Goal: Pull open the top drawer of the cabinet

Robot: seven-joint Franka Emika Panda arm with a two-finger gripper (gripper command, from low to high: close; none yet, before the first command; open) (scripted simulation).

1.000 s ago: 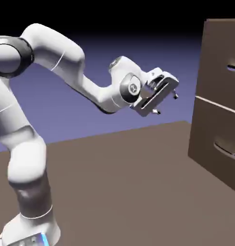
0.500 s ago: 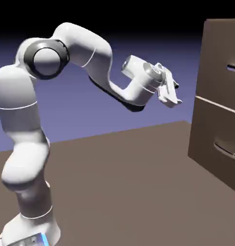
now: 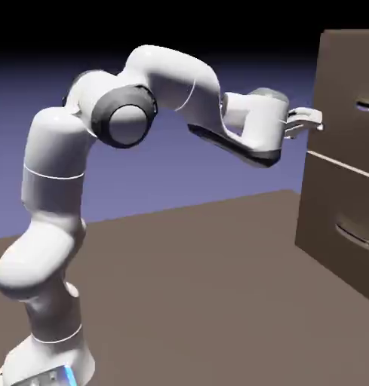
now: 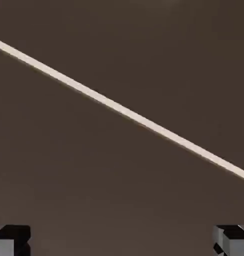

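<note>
"Behind everything, what do you see?"

"A blue-violet backdrop (image 3: 179,185), fading to black at the top, above a brown surface (image 3: 195,301)."

"And the largest things?"

"The white arm (image 3: 55,173) at the exterior view's left, reaching across to the matte-brown cabinet (image 3: 312,188) at the right."

"Where's the top drawer?"

"The top drawer (image 3: 342,128) is the cabinet's upper front, closed, above the lower drawer (image 3: 330,226). A pale seam (image 4: 121,109) divides them, slanting across the hand view."

"The gripper?"

"The gripper (image 4: 122,242) is near the cabinet, fingers wide apart, nothing between them."

"Smallest?"

"The top drawer's silver-grey handle (image 3: 367,106), at the exterior view's right edge, partly cut off."
</note>
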